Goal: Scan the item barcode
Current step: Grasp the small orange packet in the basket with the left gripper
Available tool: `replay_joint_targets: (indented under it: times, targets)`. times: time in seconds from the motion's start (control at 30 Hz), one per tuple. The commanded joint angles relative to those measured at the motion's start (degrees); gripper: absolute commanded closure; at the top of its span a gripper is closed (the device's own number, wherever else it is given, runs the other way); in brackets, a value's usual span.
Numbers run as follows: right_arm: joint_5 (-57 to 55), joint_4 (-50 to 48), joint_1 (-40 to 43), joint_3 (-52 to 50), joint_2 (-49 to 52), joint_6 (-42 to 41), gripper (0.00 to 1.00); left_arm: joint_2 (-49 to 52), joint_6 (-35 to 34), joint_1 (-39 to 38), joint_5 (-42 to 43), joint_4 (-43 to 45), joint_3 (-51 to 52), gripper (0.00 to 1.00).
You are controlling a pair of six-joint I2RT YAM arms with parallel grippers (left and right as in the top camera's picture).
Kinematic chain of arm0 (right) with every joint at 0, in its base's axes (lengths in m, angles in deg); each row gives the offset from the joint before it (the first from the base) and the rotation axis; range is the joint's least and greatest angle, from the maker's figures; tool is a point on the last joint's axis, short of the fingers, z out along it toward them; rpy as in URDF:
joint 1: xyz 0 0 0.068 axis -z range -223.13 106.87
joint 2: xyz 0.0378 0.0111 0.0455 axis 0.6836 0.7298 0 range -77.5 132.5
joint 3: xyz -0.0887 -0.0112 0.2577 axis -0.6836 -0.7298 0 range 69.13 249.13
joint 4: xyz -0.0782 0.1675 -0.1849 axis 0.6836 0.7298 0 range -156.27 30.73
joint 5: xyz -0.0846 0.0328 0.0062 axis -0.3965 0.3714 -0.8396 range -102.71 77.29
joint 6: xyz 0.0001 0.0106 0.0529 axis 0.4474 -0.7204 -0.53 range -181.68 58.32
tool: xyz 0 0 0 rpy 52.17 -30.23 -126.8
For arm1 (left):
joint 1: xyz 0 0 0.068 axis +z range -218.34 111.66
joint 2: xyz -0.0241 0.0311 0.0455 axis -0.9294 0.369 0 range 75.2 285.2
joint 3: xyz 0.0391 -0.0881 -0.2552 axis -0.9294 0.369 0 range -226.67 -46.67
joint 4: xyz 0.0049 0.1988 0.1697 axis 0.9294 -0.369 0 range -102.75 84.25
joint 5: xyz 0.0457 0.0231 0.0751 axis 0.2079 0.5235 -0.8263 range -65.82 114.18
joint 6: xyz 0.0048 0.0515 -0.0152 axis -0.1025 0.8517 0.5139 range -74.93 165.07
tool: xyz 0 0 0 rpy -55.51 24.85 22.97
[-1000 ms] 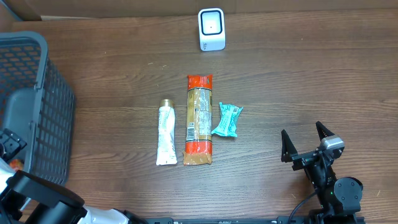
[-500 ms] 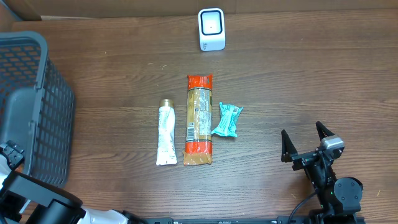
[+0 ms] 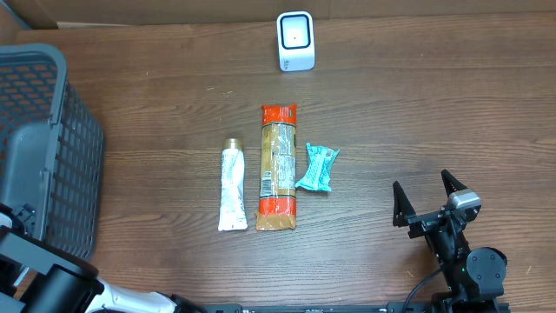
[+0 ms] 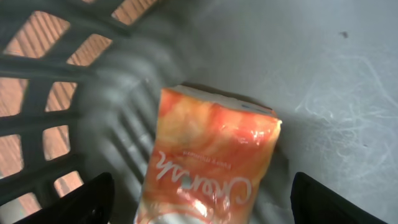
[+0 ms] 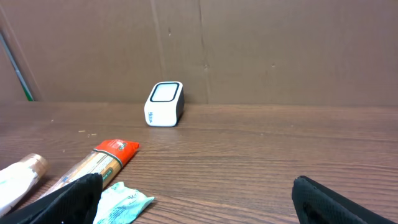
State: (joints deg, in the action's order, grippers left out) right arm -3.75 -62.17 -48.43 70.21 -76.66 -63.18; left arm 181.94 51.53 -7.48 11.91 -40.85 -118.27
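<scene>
Orange pouch (image 4: 211, 155) lies on the basket (image 3: 52, 130) floor by the wall, between the left gripper (image 4: 202, 186) jaws, which are wide apart and not touching it. In the overhead view the left arm has backed toward the near edge. Tube (image 3: 231, 189), long pack (image 3: 278, 169), teal packet (image 3: 317, 167) and scanner (image 3: 295, 40) are unmoved on the counter (image 3: 434, 104). Right gripper (image 3: 423, 187) jaws apart, empty.

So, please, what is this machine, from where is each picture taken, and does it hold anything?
It is a robot with two arms at a table, each ending in a pincer. One picture looks down from above; the other two come from wrist cameras. On the table are a white scanner, a tube, a long packet and a small teal packet; a grey basket stands at the left. The left pincer is open over an orange packet lying in the basket. The right pincer is open and empty.
</scene>
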Motion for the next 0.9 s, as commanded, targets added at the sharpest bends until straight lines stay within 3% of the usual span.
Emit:
replay_joint_targets:
  times: [0.0,0.07,0.23,0.37,0.57,0.87]
  targets:
    - [-0.3,-0.2,-0.3,-0.6,-0.7,0.0,0.00,2.1,0.6,0.3,-0.3,0.5,0.4,0.19]
    - [-0.4,-0.2,-0.3,-0.6,-0.7,0.0,0.00,3.1,0.6,0.3,-0.3,0.5,0.4,0.21]
    - [-0.3,-0.2,-0.3,-0.6,-0.7,0.0,0.00,3.5,-0.8,0.2,-0.2,0.2,0.4,0.59]
    - [-0.4,-0.2,-0.3,-0.6,-0.7,0.0,0.00,3.2,-2.3,0.1,-0.1,-0.2,0.3,0.72]
    - [-0.4,-0.2,-0.3,-0.6,-0.7,0.0,0.00,0.5,-5.6,-2.0,0.3,-4.2,-3.5,0.80]
    - [-0.3,-0.2,-0.3,-0.6,-0.7,0.0,0.00,-9.1,-5.6,-9.2,0.3,-5.4,-17.2,0.82]
